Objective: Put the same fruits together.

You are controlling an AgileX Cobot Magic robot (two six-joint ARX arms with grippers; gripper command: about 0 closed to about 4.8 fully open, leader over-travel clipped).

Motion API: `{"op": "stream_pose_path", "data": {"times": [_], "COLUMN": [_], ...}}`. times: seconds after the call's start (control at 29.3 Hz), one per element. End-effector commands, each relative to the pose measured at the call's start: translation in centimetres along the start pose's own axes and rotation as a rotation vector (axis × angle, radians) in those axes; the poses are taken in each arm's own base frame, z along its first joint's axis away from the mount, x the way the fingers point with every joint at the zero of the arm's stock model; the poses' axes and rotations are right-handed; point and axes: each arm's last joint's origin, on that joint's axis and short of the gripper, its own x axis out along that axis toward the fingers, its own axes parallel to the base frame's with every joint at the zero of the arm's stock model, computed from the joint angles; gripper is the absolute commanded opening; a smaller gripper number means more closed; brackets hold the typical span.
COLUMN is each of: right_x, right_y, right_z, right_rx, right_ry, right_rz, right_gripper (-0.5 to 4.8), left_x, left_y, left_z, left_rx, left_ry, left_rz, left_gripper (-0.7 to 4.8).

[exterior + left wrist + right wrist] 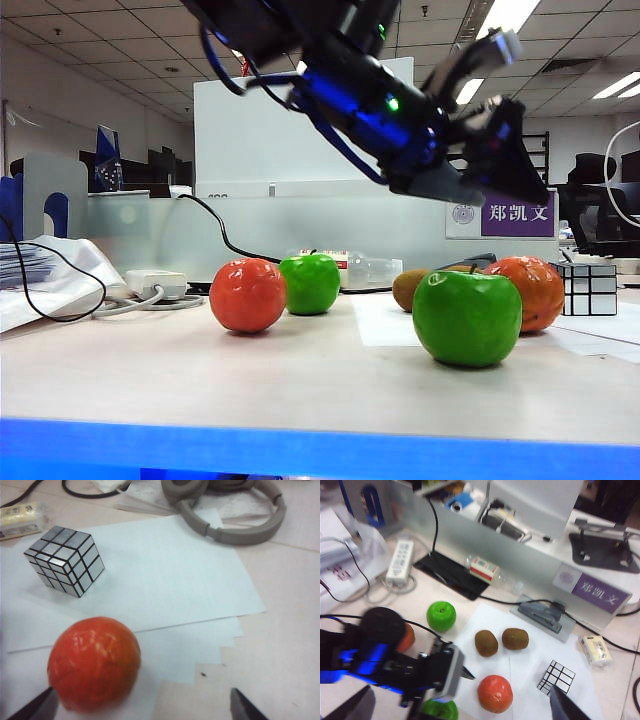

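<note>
Mandarins point(248, 295) point(530, 291), green apples point(310, 283) point(467, 318) and kiwis point(486, 643) point(515, 638) dot a pale office desk point(300, 385) strewn with white paper point(170, 575). Left gripper point(142, 705), jaws spread, hovers over the mandarin at the mirror cube's point(65, 560) five o'clock; headphones point(235, 515) appear only there. Right gripper point(460, 707) hangs high, spread

Bright ceiling light, blurred arm, soft shadows.
</note>
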Motion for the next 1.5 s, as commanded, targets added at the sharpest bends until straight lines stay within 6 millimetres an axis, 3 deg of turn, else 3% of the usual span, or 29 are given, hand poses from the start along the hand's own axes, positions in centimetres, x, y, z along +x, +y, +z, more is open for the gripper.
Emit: {"op": "stream_pose_path", "data": {"times": [0.03, 0.44, 1.5], "right_x": [-1.4, -4.5, -4.7], "right_y": [0.1, 0.4, 0.5], "right_z": [-0.4, -1.6, -2.1], "right_rx": [0.018, 0.043, 0.072], "right_ry": [-0.009, -0.033, 0.013], "right_rz": [-0.011, -0.063, -0.057], "right_gripper": [4.79, 4.79, 4.79], "left_x": [1.4, 4.8, 7.6], "left_y": [0.4, 2.0, 2.9], "left_z": [0.5, 0.2, -4.1], "left_rx": [0.035, 0.052, 0.090], "left_ry": [-0.007, 0.020, 0.096], "left_rz": [0.024, 0.089, 0.109], "left_gripper": [4.79, 4.79, 4.79]}}
